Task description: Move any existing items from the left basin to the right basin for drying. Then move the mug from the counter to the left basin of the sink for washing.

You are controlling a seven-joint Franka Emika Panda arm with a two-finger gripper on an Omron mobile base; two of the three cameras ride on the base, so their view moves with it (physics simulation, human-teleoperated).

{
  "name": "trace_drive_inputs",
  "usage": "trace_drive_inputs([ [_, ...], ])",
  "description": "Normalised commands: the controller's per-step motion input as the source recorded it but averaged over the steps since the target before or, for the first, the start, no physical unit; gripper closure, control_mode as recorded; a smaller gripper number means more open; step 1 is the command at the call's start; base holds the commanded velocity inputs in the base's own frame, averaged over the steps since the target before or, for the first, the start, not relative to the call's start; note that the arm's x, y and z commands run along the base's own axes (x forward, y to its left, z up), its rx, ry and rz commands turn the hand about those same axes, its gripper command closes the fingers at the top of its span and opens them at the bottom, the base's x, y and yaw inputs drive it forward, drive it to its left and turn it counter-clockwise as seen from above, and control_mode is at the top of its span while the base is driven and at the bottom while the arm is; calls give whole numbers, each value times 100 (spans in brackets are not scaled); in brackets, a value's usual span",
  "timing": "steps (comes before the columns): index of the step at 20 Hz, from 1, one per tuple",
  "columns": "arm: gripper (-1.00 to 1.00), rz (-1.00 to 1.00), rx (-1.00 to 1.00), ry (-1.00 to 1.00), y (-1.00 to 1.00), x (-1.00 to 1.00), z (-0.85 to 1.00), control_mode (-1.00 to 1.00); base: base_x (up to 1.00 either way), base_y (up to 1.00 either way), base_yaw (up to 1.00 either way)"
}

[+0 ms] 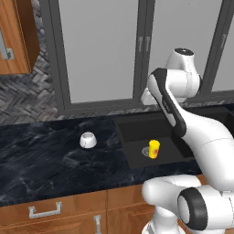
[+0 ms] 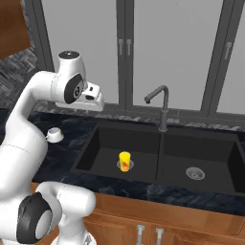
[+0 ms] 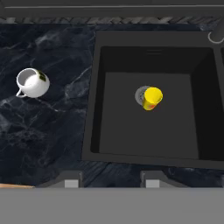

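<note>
Hand [image 3: 109, 180] high above the left basin [image 3: 122, 131], fingers spread, holding nothing. Best lowered straight over the upright yellow cup [image 3: 152, 98], straddling its rim.

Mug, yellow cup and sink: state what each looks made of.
Mug: probably glazed ceramic; glossy white with soft highlights.
Yellow cup: likely plastic; flat, saturated yellow with a red mark and little shine.
Sink: matte black, perhaps composite or coated metal; no reflections on its walls, while the drain looks like silver metal.
</note>
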Motion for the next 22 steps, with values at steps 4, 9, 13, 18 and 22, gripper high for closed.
trace_drive_inputs([
  [4, -100, 0, 0, 0, 0, -2, 0, -100, 0, 0, 0],
  [9, -100, 0, 0, 0, -7, -22, -3, -100, 0, 0, 0],
  [13, -100, 0, 0, 0, -18, -35, -5, -100, 0, 0, 0],
  [18, -100, 0, 0, 3, -31, -24, -12, -100, 0, 0, 0],
  [22, -100, 0, 0, 3, -40, -14, -14, -100, 0, 0, 0],
])
